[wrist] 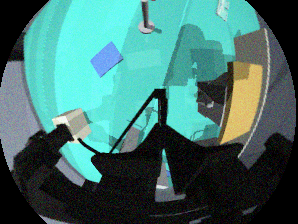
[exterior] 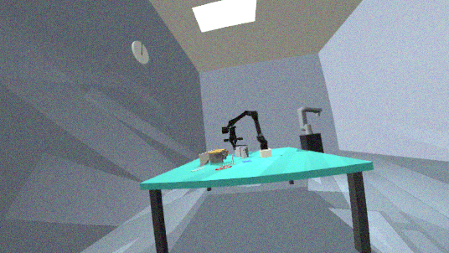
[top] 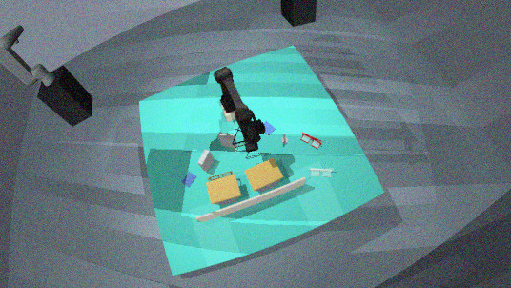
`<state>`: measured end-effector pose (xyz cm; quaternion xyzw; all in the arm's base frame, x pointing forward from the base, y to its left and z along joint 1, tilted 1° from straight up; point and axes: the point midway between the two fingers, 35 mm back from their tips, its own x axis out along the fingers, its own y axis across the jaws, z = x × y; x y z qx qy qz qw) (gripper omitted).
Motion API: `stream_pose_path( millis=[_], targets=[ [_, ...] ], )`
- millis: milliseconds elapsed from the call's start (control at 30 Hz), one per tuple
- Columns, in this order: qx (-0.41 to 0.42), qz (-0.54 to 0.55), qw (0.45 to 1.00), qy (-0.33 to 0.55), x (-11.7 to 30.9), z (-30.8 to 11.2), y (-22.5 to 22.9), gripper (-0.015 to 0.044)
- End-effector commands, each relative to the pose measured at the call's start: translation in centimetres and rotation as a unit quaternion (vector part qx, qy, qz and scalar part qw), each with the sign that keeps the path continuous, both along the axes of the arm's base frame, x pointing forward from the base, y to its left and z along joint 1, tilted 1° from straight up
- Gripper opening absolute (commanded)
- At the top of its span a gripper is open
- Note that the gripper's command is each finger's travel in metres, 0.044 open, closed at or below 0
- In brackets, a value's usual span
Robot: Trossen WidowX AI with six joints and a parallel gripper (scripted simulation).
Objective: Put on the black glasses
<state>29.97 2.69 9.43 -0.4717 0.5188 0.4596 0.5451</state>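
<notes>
The black glasses (top: 239, 142) (wrist: 160, 92) are in my gripper (top: 252, 150) (exterior: 234, 147) (wrist: 159, 125), which is shut on them. In the wrist view a thin temple runs down to the left from the dark corner above the fingertips. The glasses are raised above the table, with thin shadows below. Two heads with orange tops stand near the long strip: the right head (top: 264, 174) (wrist: 246, 102) is closest to the gripper, and the left head (top: 223, 189) has brown glasses (top: 220, 175) at its face side. I cannot make out the yellow tag on either head.
A long pale strip (top: 250, 200) stands behind the heads. Red glasses (top: 312, 140) (exterior: 224, 167), white glasses (top: 321, 173) and a small post (top: 284, 139) (wrist: 146, 26) lie right of the gripper. Pale blocks (top: 206, 160) (top: 226, 139) and blue squares (top: 269, 128) (top: 189, 179) are nearby.
</notes>
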Motion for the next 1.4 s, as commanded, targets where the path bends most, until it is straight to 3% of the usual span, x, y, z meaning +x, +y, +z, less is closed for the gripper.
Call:
stream_pose_path(
  millis=[0, 933, 1367],
  targets=[
    [0.003, -0.022, 1.000, 0.000, 1.2, 0.3, 1.7, 0.0000],
    [0.020, -0.233, 0.972, 0.003, 4.8, 0.8, 18.6, 0.0000],
    [0.020, -0.238, 0.971, 0.003, 5.0, -2.5, 19.2, 0.0000]
  ],
)
